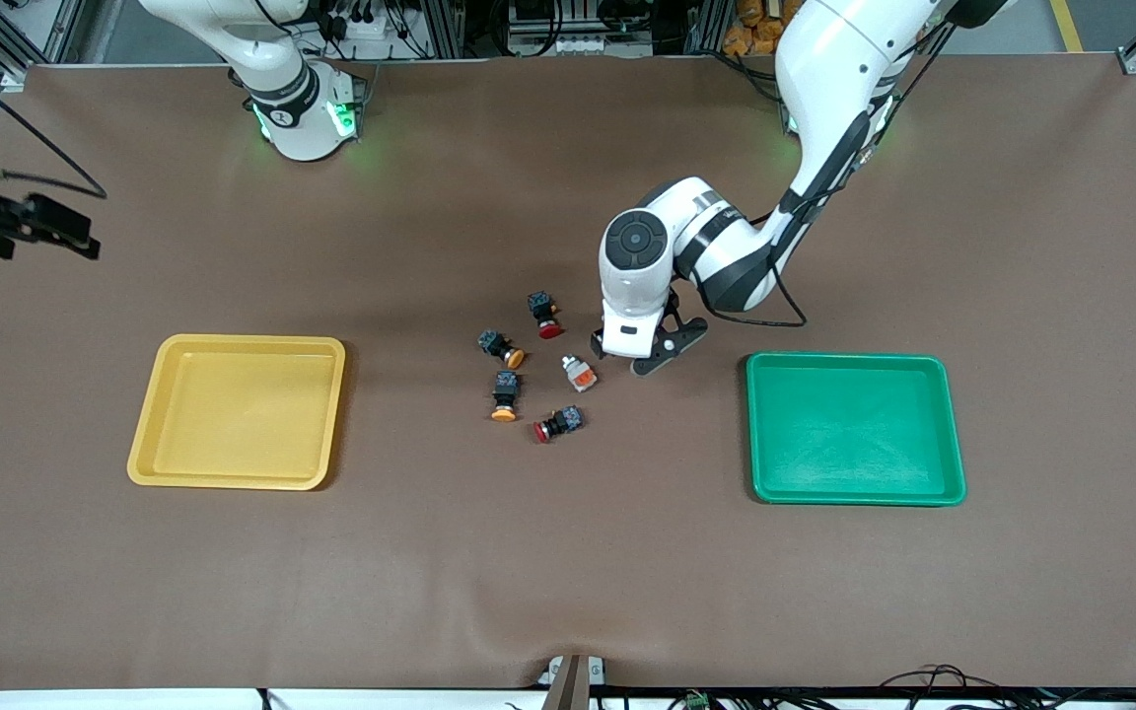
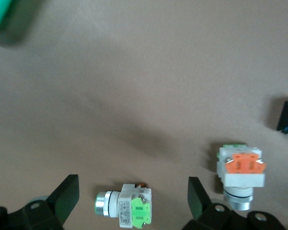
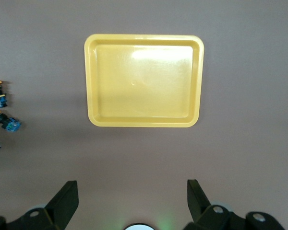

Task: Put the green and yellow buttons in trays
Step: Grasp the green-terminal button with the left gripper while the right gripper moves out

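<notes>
Item: left claw [image 2: 129, 203]. I am hovering it low over the middle of the surface [image 1: 568, 572], fingers [image 2: 67, 196] spread wide and gripping nothing. The grey button with the green face [image 2: 127, 210] is lying on its side between the two fingers, touching neither.

Item: grey button with the orange face [image 1: 579, 372]. It is lying just beside the left claw, toward the right arm's end of the surface, and outside the finger gap.

Item: first yellow-capped black button [image 1: 502, 347]. It is lying on its side, farther from the front camera than the second yellow-capped black button [image 1: 505, 395], which is also lying down. Both are sitting on the bare surface, between the trays and in neither.

Item: two red-capped black buttons. One red-capped button [image 1: 544, 313] is lying farthest from the front camera in the cluster; the other red-capped button [image 1: 558, 424] is lying nearest to it.

Item: green tray [image 1: 854, 429]. It is sitting toward the left arm's end of the surface, holding nothing.

Item: yellow tray [image 1: 238, 410]. It is sitting toward the right arm's end, holding nothing.

Item: right claw [image 3: 129, 203]. I am moving it high above the surface near the yellow tray, fingers spread apart and carrying nothing.
</notes>
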Tool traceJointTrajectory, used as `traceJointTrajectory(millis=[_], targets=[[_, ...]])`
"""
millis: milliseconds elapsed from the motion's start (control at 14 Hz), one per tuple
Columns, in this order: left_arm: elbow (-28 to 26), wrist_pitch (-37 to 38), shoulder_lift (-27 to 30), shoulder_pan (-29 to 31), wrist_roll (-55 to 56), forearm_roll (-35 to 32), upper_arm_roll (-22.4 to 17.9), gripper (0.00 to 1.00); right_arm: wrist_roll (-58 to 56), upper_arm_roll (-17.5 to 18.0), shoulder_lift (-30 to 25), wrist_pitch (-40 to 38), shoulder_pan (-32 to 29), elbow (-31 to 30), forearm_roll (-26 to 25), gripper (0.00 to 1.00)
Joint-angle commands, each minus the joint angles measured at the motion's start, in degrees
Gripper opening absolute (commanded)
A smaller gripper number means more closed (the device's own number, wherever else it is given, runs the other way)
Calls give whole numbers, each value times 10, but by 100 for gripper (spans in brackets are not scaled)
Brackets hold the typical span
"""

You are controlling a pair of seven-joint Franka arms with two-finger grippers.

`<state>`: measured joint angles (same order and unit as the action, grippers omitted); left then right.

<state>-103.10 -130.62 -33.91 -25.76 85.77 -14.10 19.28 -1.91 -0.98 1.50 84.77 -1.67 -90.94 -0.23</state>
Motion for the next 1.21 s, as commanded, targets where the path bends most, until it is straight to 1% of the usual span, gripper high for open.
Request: traceJointTrajectory(millis=[0,143,357,571,643,786,857,1000,1071,1143], targets=[[-53,-59,18,0,19,-14,0,100,-9,8,73,-1,-18,33,-5,100],[-56,-66,15,-1,20,-15,1,100,-9,8,107,7,-26,48,-21,100],[-65,-67,12,-2,19,-15,1,100,-1,9,133,19,-25,56,-13,100],[-64,-71,-8,-2,19,-15,6,100,1,11,148,53,-13,54,-7,100],[-64,-79,-11,-3,19,-15,6,100,1,11,159,56,-12,55,13,100],[-64,-84,-18,-3,19,-15,6,100,9,10,170,69,-13,51,81,100],[-64,-88,-21,-4,19,-15,6,100,13,10,172,80,-13,45,98,100],[-64,-95,-26,-10,19,-14,6,100,50,10,180,129,3,13,101,100],[-64,-95,-27,-11,19,-14,6,100,86,10,180,173,19,-15,101,100],[-64,-95,-27,-13,19,-14,6,88,109,11,180,206,36,-32,101,100]])
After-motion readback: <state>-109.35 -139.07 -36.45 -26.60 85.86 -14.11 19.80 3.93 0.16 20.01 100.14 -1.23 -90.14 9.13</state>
